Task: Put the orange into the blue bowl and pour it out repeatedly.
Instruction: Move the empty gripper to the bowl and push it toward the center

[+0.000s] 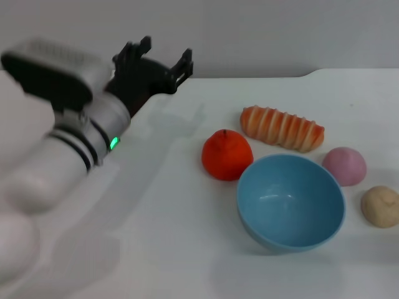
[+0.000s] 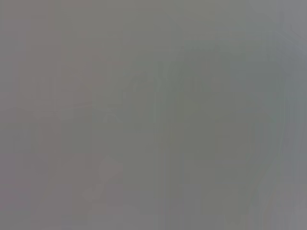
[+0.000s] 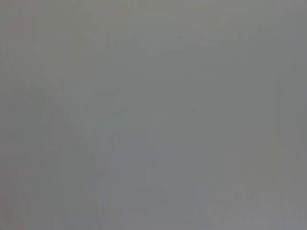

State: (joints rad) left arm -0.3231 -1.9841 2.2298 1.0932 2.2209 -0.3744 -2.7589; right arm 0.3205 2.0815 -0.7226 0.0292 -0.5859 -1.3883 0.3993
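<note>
In the head view the red-orange orange sits on the white table, touching the far left rim of the light blue bowl, which stands upright and empty. My left gripper is raised at the far left of the table, well left of the orange, with its black fingers spread open and nothing between them. My right gripper is out of view. Both wrist views show only flat grey.
A striped orange bread loaf lies behind the bowl. A pink ball and a beige ball sit to the bowl's right. The white table ends at a grey wall behind.
</note>
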